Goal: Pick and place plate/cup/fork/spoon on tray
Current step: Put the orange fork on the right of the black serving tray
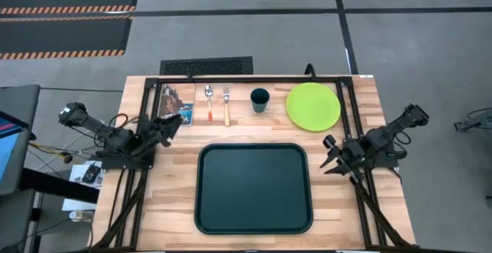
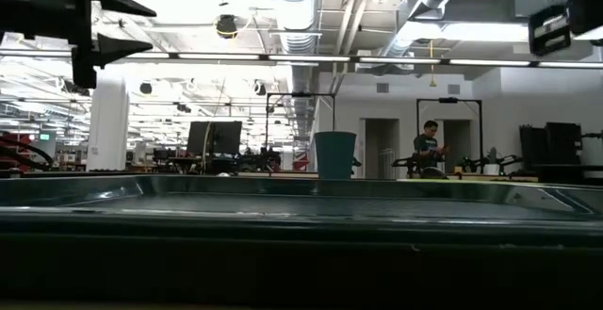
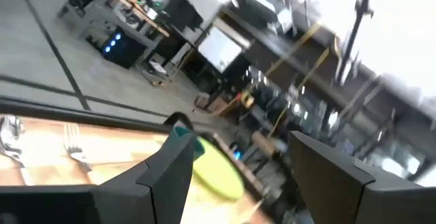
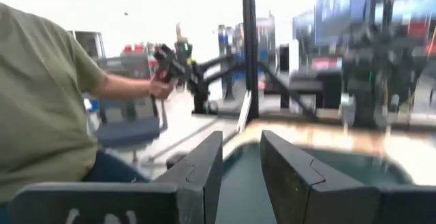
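The dark green tray (image 1: 254, 188) lies in the middle of the table, toward its near edge. Along the far edge lie the spoon (image 1: 209, 101), the fork (image 1: 227, 105), the teal cup (image 1: 260, 99) standing upright, and the lime-green plate (image 1: 313, 105). My left gripper (image 1: 173, 126) is open and empty, raised at the tray's far left corner, pointing toward the cutlery. My right gripper (image 1: 330, 154) is open and empty just off the tray's right edge. The left wrist view shows the fork (image 3: 75, 152) and plate (image 3: 214, 169). The low view shows the cup (image 2: 334, 155) behind the tray's rim (image 2: 301, 197).
A small picture booklet (image 1: 175, 101) lies left of the spoon, close to my left gripper. A black frame (image 1: 254, 78) runs along the table's far edge and sides. A person in an olive shirt (image 4: 41, 94) shows beyond the table in the right wrist view.
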### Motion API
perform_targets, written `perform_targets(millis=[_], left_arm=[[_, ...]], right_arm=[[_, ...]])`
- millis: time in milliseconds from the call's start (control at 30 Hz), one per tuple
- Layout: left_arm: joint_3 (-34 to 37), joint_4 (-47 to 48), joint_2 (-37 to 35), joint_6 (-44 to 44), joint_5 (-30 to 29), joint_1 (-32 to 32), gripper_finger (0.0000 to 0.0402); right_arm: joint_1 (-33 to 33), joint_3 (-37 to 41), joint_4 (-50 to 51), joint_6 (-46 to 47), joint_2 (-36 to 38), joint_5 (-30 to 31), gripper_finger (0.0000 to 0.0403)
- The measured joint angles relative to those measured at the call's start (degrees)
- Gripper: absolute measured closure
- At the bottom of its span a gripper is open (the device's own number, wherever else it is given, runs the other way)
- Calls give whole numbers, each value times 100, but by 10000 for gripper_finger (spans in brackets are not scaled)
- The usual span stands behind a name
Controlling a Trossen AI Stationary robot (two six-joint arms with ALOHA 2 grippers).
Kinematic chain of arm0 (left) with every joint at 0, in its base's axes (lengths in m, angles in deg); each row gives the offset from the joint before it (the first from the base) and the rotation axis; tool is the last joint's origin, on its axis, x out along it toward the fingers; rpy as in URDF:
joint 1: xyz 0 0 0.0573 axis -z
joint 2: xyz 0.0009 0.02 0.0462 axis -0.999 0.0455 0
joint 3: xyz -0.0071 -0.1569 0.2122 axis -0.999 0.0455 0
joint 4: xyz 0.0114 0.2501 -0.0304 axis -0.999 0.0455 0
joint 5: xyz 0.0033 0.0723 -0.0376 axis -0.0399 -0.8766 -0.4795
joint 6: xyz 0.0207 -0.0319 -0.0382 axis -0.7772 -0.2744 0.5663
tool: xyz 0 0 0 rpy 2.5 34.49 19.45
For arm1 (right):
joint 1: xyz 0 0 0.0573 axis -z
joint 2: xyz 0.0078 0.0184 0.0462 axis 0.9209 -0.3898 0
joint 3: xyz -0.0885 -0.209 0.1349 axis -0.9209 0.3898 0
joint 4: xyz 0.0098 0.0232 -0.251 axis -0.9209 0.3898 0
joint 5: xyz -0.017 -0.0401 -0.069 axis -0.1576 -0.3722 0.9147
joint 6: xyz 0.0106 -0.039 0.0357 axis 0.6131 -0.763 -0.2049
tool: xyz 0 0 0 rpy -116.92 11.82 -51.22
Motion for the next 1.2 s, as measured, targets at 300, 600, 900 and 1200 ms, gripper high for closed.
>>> perform_targets(millis=[300,600,900,1200], left_arm=[[-2,-377,2,465,2415,-765,173],[-5,-240,449,2207,3197,-634,173],[-1166,-545,2427,1435,2245,-780,173],[-3710,3256,4221,2821,2699,-2115,173]], right_arm=[[63,1,-1287,-299,0,226,283],[430,2,-1871,-314,2,1648,283],[592,1,-1804,487,0,1792,283],[622,0,-1652,319,2,2017,283]])
